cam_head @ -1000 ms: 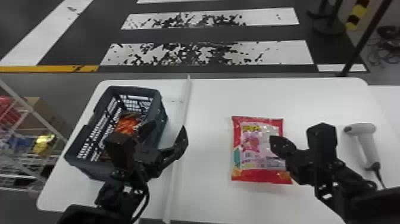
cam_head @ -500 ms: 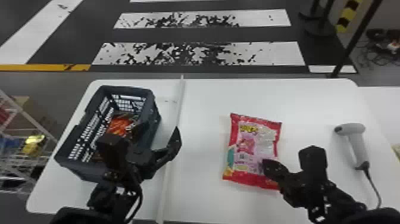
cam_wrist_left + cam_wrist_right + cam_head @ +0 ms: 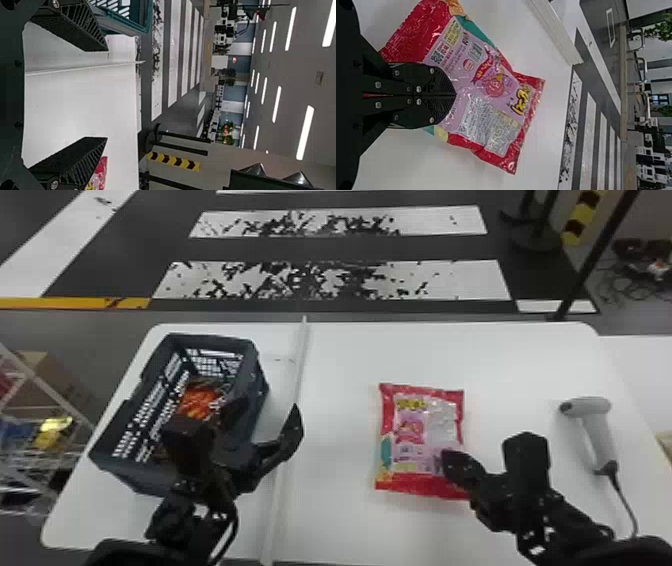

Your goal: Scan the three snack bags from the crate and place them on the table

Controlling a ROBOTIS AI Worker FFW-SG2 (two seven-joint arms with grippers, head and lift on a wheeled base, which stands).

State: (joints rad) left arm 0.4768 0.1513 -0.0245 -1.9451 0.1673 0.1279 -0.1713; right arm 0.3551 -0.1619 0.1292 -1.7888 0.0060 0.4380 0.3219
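A red and pink snack bag [image 3: 422, 435] lies flat on the white table [image 3: 340, 390]. Over its near right part is my right gripper [image 3: 446, 462], its fingers together. In the right wrist view, the shut right gripper [image 3: 455, 95] overlaps the bag's printed face [image 3: 494, 99], nothing visibly pinched. My left gripper [image 3: 264, 415] stands open beside and partly over the crate [image 3: 257, 390], where an orange-red snack bag [image 3: 200, 397] is partly hidden by the arm. The left wrist view shows the left gripper [image 3: 107, 93] with fingers wide apart and nothing between them.
A handheld scanner [image 3: 595, 430] with a cable lies on the table right of the right gripper. A thin white strip [image 3: 300, 365] runs across the table between the crate and the bag. A wire shelf [image 3: 45, 470] stands left of the table.
The right gripper has moved toward the table's near edge, from beside the bag's right middle to its lower right part. The bag has turned slightly. The head view has shifted a little.
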